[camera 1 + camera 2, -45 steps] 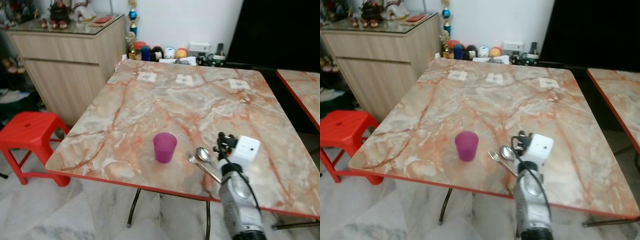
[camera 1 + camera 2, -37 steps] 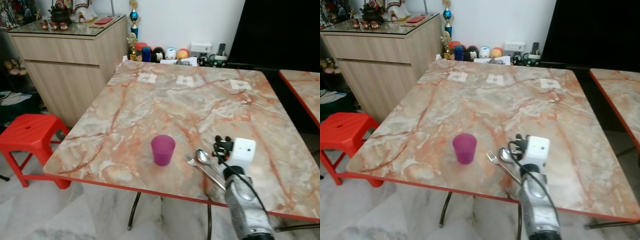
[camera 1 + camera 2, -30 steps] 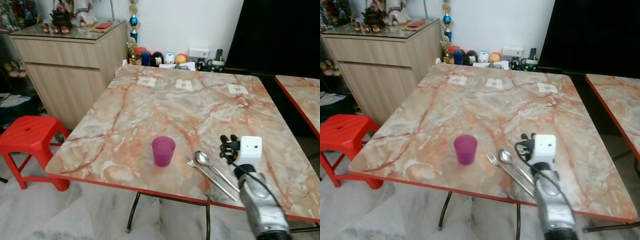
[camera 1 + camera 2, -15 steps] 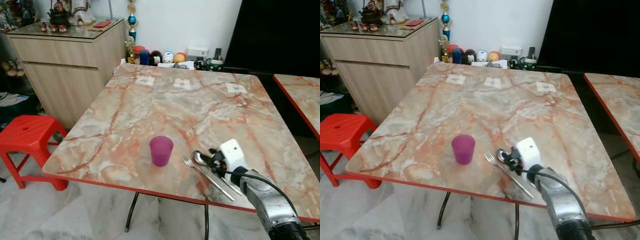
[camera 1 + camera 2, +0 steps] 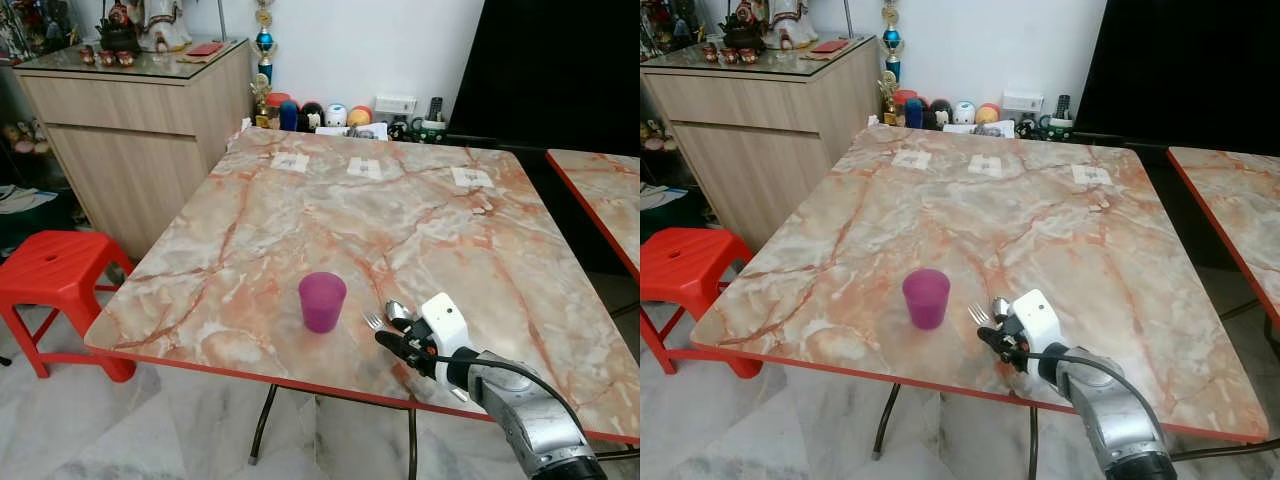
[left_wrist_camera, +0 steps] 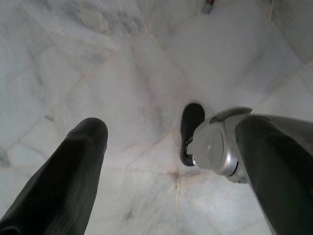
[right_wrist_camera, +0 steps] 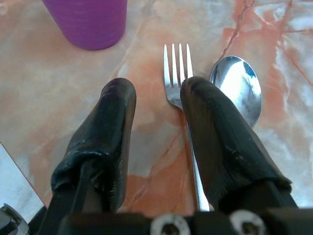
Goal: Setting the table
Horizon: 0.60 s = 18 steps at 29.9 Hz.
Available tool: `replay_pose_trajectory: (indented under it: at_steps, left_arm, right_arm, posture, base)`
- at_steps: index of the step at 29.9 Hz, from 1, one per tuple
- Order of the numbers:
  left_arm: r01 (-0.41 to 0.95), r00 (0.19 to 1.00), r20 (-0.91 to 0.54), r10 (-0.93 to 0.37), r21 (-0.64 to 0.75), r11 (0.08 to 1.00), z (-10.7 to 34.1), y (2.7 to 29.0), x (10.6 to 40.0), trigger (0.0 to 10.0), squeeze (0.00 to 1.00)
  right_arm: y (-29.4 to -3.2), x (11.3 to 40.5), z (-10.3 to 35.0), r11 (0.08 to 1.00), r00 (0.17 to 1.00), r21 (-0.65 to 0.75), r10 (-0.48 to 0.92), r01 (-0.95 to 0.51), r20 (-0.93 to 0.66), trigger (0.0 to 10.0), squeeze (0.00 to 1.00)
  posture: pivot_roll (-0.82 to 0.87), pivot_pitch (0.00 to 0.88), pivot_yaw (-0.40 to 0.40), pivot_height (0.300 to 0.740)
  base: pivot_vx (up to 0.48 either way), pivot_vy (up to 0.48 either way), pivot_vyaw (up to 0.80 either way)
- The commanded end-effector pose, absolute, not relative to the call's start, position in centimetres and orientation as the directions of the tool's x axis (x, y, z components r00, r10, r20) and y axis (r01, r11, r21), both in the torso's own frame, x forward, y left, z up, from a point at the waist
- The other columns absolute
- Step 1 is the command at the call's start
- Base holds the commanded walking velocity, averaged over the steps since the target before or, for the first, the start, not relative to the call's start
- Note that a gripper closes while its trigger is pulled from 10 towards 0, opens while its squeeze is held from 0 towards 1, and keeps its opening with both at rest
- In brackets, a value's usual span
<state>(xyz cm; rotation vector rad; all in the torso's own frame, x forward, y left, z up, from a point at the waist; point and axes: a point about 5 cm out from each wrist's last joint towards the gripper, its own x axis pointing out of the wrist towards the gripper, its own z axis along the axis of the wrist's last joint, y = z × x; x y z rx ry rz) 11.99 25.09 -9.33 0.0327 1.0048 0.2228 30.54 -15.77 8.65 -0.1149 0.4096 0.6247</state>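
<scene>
A purple cup (image 5: 322, 300) stands on the marble table (image 5: 350, 200) near its front edge. Just to its right a metal fork (image 7: 177, 73) and spoon (image 7: 236, 88) lie side by side. My right gripper (image 7: 151, 93) hovers low over their handles, open and pointing toward the cup. One finger (image 7: 215, 132) covers the spoon's handle; the fork's handle shows between the two fingers. My left gripper (image 6: 171, 127) hangs open above the marble floor.
A red plastic stool (image 5: 50, 262) stands left of the table, beside a wooden cabinet (image 5: 130, 110). Small trinkets (image 5: 320, 110) line the wall past the table's far edge. A second marble table (image 5: 600, 180) stands at the right.
My right gripper has swung left and down from beside the spoon to over the fork and spoon handles, now pointing at the cup. Cup and cutlery have not moved.
</scene>
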Motion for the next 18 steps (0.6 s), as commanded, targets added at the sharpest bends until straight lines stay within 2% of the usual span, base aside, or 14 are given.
replay_pose_trajectory:
  at_steps: [1, 11, 12, 13, 15, 16, 17, 18]
  left_arm:
    - [-0.173, 0.497, -0.845, 0.199, 0.128, 0.977, -9.5, 25.2, 11.4, 10.0, 0.0]
    - [-0.17, 0.499, -0.845, 0.193, 0.123, 0.978, -9.6, 24.7, 11.6, 10.0, 0.0]
    - [-0.168, 0.5, -0.845, 0.19, 0.121, 0.978, -9.6, 24.5, 11.7, 10.0, 0.0]
    - [-0.165, 0.501, -0.845, 0.188, 0.12, 0.979, -9.7, 24.3, 11.8, 10.0, 0.0]
    - [-0.164, 0.501, -0.845, 0.187, 0.119, 0.979, -9.7, 24.2, 11.9, 10.0, 0.0]
    - [-0.164, 0.502, -0.845, 0.186, 0.118, 0.979, -9.7, 24.2, 11.9, 10.0, 0.0]
    - [-0.164, 0.502, -0.845, 0.186, 0.118, 0.979, -9.7, 24.2, 11.9, 10.0, 0.0]
    - [-0.165, 0.502, -0.844, 0.187, 0.118, 0.979, -9.6, 24.2, 11.9, 10.0, 0.0]
  right_arm:
    - [-15.8, 30.6, 8.6, 0.809, 0.733, 0.015, 0.54, -0.587, -0.414, 10.0, 0.0]
    - [-16.2, 31.0, 7.9, 0.842, 0.746, 0.032, 0.494, -0.538, -0.447, 10.0, 0.0]
    - [-16.2, 31.1, 7.9, 0.845, 0.75, 0.034, 0.491, -0.534, -0.444, 10.0, 0.86]
    - [-16.1, 31.2, 8.1, 0.843, 0.75, 0.033, 0.495, -0.537, -0.439, 10.0, 1.0]
    - [-16.1, 31.2, 8.1, 0.84, 0.748, 0.03, 0.499, -0.542, -0.437, 10.0, 1.0]
    - [-16.0, 31.3, 8.2, 0.839, 0.748, 0.029, 0.5, -0.544, -0.437, 10.0, 0.43]
    - [-16.0, 31.3, 8.2, 0.839, 0.748, 0.029, 0.5, -0.544, -0.437, 10.0, 0.43]
    - [-16.0, 31.3, 8.1, 0.839, 0.748, 0.028, 0.499, -0.543, -0.438, 10.0, 0.0]
  posture:
    - [0.07, 0.0, -0.023, 0.74]
    - [0.07, 0.0, -0.02, 0.74]
    - [0.07, 0.0, -0.02, 0.74]
    - [0.07, 0.0, -0.019, 0.74]
    - [0.07, 0.0, -0.018, 0.74]
    - [0.07, 0.0, -0.018, 0.74]
    - [0.07, 0.0, -0.018, 0.74]
    - [0.07, 0.0, -0.018, 0.74]
  base:
    - [0.0, 0.0, 0.0]
    - [0.0, 0.0, 0.0]
    - [0.0, 0.0, 0.0]
    - [0.0, 0.0, 0.0]
    - [0.0, 0.0, 0.0]
    - [0.0, 0.0, 0.0]
    - [0.0, 0.0, 0.0]
    - [0.0, 0.0, 0.0]
